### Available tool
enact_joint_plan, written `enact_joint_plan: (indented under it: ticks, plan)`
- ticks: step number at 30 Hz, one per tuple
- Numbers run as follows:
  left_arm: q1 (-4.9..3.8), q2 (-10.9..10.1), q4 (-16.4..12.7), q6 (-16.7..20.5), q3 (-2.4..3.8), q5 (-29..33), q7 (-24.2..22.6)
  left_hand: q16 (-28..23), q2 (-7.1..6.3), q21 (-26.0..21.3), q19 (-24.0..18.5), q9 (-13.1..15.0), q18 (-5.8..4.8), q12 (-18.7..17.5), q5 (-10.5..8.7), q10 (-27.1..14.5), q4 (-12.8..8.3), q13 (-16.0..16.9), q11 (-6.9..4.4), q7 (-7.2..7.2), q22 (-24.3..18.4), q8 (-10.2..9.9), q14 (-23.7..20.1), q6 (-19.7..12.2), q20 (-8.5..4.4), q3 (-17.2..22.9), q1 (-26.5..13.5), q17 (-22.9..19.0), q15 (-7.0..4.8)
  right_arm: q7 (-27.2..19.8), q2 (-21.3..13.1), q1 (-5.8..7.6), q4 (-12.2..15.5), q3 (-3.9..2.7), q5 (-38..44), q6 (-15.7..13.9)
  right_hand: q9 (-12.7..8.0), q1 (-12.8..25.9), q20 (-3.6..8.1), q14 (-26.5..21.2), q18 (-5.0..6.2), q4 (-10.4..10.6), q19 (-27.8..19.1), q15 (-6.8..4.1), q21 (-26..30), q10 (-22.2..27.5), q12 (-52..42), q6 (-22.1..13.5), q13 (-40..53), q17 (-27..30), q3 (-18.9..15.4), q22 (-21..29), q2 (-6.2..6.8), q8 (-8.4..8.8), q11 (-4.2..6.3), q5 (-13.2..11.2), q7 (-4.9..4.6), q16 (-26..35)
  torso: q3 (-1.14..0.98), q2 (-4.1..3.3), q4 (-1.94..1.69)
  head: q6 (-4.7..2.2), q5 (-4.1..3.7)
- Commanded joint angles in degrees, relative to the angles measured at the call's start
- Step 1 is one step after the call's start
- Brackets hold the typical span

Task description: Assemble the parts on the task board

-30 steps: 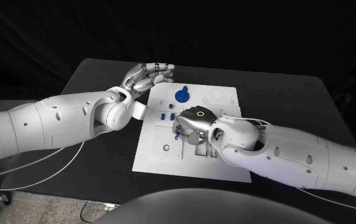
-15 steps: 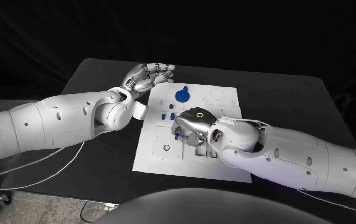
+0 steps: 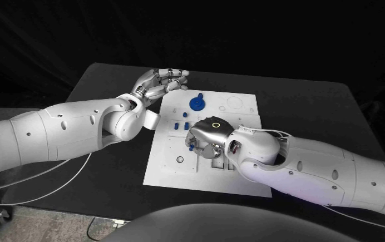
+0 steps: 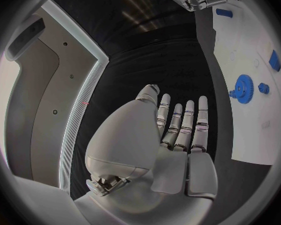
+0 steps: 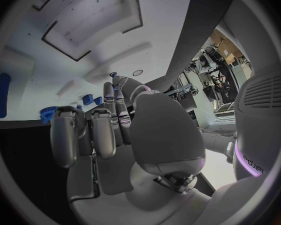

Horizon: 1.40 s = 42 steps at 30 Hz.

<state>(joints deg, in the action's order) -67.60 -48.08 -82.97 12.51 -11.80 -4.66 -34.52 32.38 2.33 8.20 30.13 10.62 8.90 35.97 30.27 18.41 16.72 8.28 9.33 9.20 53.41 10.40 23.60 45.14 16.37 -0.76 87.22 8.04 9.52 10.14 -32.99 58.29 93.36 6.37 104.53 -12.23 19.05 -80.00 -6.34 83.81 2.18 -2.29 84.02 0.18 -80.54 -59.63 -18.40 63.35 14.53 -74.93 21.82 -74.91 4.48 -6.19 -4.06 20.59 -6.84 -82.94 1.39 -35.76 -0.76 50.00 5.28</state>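
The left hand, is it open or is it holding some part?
Open: the left hand holds nothing, fingers stretched apart, beside the task board.

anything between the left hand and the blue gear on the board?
Nothing: in the head view, bare black table and the white edge of the task board separate the left hand from the blue gear. The left wrist view agrees.

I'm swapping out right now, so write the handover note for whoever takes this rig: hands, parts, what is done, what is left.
Left hand: holds nothing, fingers apart, over the black table just off the far left corner of the white task board.
Right hand: low over the board's middle, fingers curled; whether it holds a part cannot be told.
Parts: blue gear at the board's far end; small blue pieces between the gear and the right hand.
Done: cannot tell if any part is seated.
Left: assemble the remaining parts.
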Motion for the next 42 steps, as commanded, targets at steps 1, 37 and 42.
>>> enact_joint_plan:
  ticks: [1,37,42]
  plan:
    - [-0.02,0.12,0.0,-1.14,0.02,0.4,-0.08,0.25,0.06,-0.39,0.24,-0.09,0.51,0.24,0.26,-0.03,-0.12,-0.12,0.37,0.3,-0.07,0.18,-0.19,-0.25,-0.06,-0.33,0.43,-0.09,0.41,0.37,-0.01,-0.08,0.03,0.01,0.59,0.88,0.07,-0.18,0.03,1.72,0.4,-0.07,-0.17,-0.01,0.17,-0.44,0.29,0.29,-0.09,-5.04,-0.14,-11.66,0.16,-0.05,-0.13,0.05,-0.13,0.33,0.0,0.01,0.0,0.0,-0.07]
    - [0.1,0.55,0.45,-1.9,-0.06,0.64,0.32,0.32,0.15,-0.48,0.19,-0.21,0.5,0.3,0.25,-0.19,-0.15,-0.31,0.48,0.4,-0.11,0.17,-0.2,-0.4,-0.06,-0.4,0.5,-0.21,0.56,0.93,0.4,-0.13,0.41,0.07,3.95,2.36,-0.09,-0.78,0.02,1.25,0.59,-0.7,-0.72,0.05,0.95,-0.71,0.51,0.12,-0.38,-4.33,-0.04,-11.42,0.59,0.28,-0.2,0.48,-0.01,0.88,0.02,0.01,-0.05,0.0,-0.41]
    - [0.12,0.77,0.64,-2.01,-0.07,0.67,0.33,0.34,0.2,-0.5,0.19,-0.24,0.49,0.32,0.25,-0.24,-0.17,-0.37,0.5,0.43,-0.13,0.18,-0.21,-0.43,-0.06,-0.4,0.56,-0.24,0.6,0.88,0.44,-0.13,0.36,0.1,3.81,2.82,-0.15,-0.88,0.0,1.17,0.61,-0.79,-0.78,0.09,1.03,-0.6,0.62,-0.03,-0.45,-4.22,0.02,-11.4,0.62,0.41,-0.26,0.42,-0.01,0.96,0.05,0.02,0.0,0.0,-0.51]
